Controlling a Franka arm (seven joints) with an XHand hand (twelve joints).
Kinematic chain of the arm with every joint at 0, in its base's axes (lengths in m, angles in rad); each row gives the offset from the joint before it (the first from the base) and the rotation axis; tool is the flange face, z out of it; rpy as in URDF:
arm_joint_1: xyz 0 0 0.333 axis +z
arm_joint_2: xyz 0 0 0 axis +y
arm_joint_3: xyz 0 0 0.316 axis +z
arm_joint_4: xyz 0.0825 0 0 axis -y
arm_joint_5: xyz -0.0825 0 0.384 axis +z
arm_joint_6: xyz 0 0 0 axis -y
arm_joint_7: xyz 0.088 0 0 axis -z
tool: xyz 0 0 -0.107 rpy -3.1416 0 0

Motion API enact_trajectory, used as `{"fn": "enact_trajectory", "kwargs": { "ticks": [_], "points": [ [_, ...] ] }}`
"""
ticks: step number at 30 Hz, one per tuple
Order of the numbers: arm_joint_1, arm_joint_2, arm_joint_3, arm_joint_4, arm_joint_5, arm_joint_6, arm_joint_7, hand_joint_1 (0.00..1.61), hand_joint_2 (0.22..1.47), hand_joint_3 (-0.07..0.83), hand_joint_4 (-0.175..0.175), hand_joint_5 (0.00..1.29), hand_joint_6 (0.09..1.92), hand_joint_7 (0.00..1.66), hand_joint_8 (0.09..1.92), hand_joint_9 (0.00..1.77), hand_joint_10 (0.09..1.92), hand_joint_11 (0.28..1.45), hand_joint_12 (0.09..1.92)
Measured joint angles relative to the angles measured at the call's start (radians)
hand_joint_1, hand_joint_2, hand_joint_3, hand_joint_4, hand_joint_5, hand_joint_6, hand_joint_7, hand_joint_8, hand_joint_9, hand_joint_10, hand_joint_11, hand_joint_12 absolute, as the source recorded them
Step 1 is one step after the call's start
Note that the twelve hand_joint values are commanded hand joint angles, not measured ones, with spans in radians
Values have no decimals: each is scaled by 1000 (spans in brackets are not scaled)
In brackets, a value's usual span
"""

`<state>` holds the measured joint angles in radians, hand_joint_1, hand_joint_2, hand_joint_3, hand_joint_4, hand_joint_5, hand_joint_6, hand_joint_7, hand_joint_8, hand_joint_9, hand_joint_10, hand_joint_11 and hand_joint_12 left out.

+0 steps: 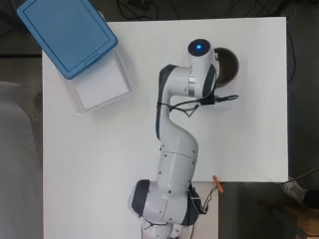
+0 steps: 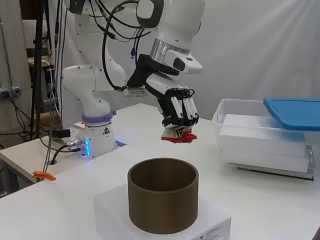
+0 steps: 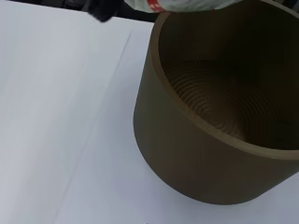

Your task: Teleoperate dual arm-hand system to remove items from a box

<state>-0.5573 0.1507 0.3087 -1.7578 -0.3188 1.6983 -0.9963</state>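
Note:
My hand points downward, its fingers curled round a small red and white item. It hangs above and just behind an open brown round container, clear of its rim. The wrist view looks into that empty container, with the held item at the picture's edge beside a dark fingertip. From overhead the arm hides the hand and covers part of the container. The clear plastic box stands at the table's far left corner, its blue lid resting askew across it.
The brown container stands on a low white block. In the side view the clear box with its blue lid is at the right. An orange clamp grips the table's near edge.

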Motion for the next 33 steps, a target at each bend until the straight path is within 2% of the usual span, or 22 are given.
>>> {"fn": "enact_trajectory", "kwargs": {
  "ticks": [5, 6, 7, 8, 9, 11, 12, 13, 14, 15, 16, 17, 18, 19, 22, 24, 25, 28, 33],
  "points": [
    [21, 33, -13, 43, -12, -51, 117, 1211, 1225, 0, -175, 769, 1070, 833, 1525, 1031, 1644, 632, 1587],
    [24, 39, -13, 48, -18, -59, 126, 1118, 1217, 0, -55, 785, 1132, 859, 1535, 1039, 1676, 638, 1592],
    [26, 40, -14, 50, -25, -62, 133, 1042, 1210, 0, 48, 798, 1182, 889, 1543, 1056, 1702, 646, 1598],
    [28, 42, -16, 54, -28, -64, 139, 998, 1204, 0, 110, 810, 1207, 917, 1538, 1075, 1722, 654, 1611],
    [31, 54, -27, 70, -26, -71, 147, 976, 1198, -1, 144, 821, 1211, 941, 1504, 1090, 1725, 660, 1620],
    [34, 80, -57, 102, -9, -78, 146, 971, 1181, -2, 169, 852, 1180, 985, 1399, 1114, 1695, 665, 1619],
    [34, 92, -71, 115, -2, -74, 143, 974, 1173, -2, 173, 866, 1162, 1004, 1351, 1125, 1675, 665, 1610],
    [37, 105, -82, 128, -2, -72, 146, 1070, 1168, -2, 48, 875, 1065, 987, 1341, 1128, 1652, 659, 1595],
    [44, 125, -92, 152, -10, -80, 161, 1055, 1161, 0, 74, 886, 1066, 1002, 1308, 1136, 1618, 656, 1575],
    [50, 141, -101, 177, -18, -93, 181, 793, 1055, -11, 63, 597, 723, 859, 920, 1009, 1185, 613, 1169],
    [53, 155, -108, 199, -23, -104, 199, 487, 875, -24, 51, 335, 408, 526, 526, 658, 718, 528, 728],
    [59, 173, -118, 232, -20, -123, 208, 293, 748, -20, 52, 172, 210, 283, 273, 394, 401, 479, 415],
    [72, 200, -135, 276, -18, -160, 196, 156, 669, -17, 53, 84, 103, 142, 134, 235, 219, 442, 227],
    [84, 238, -149, 327, -22, -209, 179, 78, 621, -17, 46, 39, 87, 68, 87, 158, 126, 414, 123],
    [92, 350, -159, 451, -47, -313, 168, 7, 594, -7, 29, 3, 87, 6, 87, 113, 87, 385, 87],
    [97, 371, -162, 465, -64, -296, 166, 1, 621, 7, 19, 0, 87, 4, 87, 123, 87, 377, 87],
    [100, 359, -164, 445, -72, -272, 165, 0, 638, 8, 12, 0, 87, 15, 87, 143, 87, 375, 87],
    [115, 255, -169, 305, -89, -176, 155, 0, 680, 6, -12, 0, 87, 184, 87, 353, 87, 437, 87],
    [142, 18, -160, 124, -77, -113, 129, 0, 730, 17, -16, 14, 87, 232, 87, 381, 87, 456, 87]
  ]
}}
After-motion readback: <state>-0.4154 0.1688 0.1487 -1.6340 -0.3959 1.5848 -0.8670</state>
